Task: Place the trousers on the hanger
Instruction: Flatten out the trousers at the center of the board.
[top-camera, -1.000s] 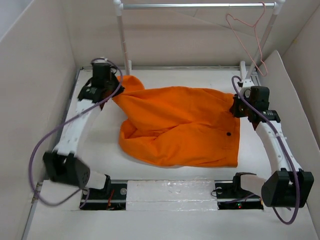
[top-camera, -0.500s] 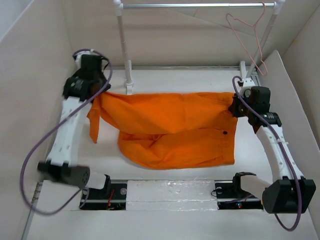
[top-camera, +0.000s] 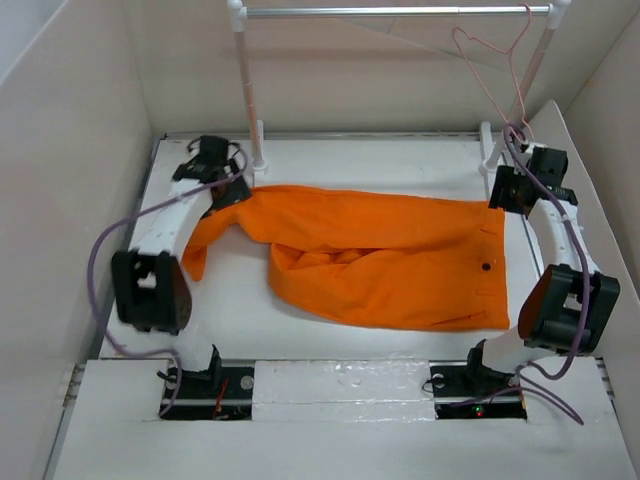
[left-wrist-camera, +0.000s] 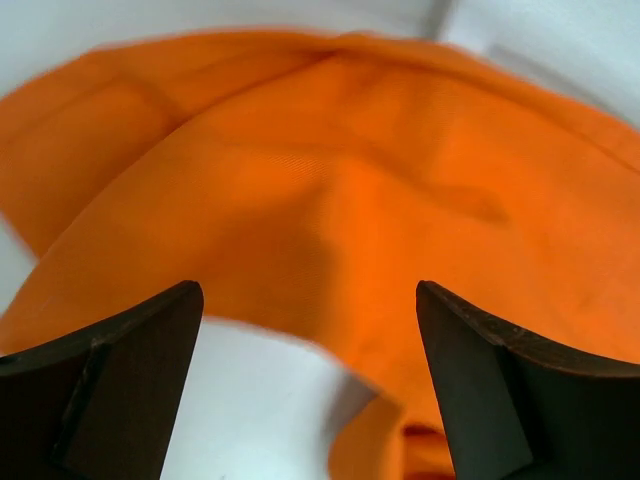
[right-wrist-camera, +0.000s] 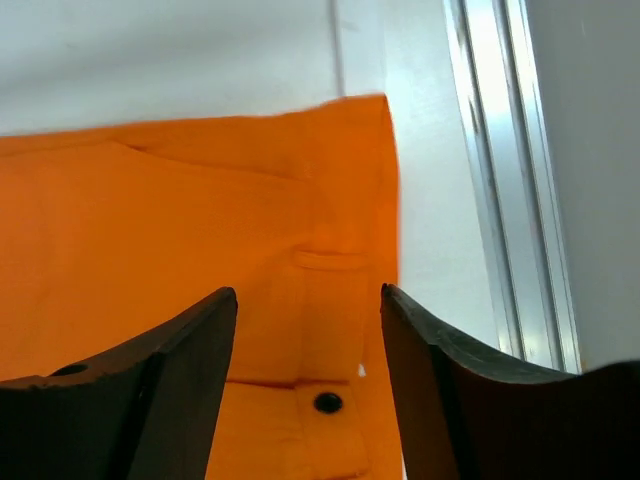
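Both arms are letting go and backing off: a second ago the trousers (top-camera: 380, 260) were held spread out between two clenched claws, and now they are lying pulled out into a long band on the table (top-camera: 230, 330), running alongside the rail (top-camera: 400, 11) just in front of it.

The left gripper (top-camera: 228, 188) is hovering by the rail's left post with its jaws spread wide; in its wrist view orange cloth and white table are showing below the gap, nothing pinched. The right gripper (top-camera: 508, 188) is sitting near the rail's right post, also released, its fingers parted above the waistband corner and the dark button (right-wrist-camera: 326, 403).

The hanger (top-camera: 488, 90) is dangling from the rail's right end, bare, well apart from the cloth.

I'm judging the job as barely under way: the smoothing looks unfinished, and taking the hanger down, draping the trousers over its bar and hanging it back are all left to do.

I'm seeing no brand, label or readable writing anywhere.
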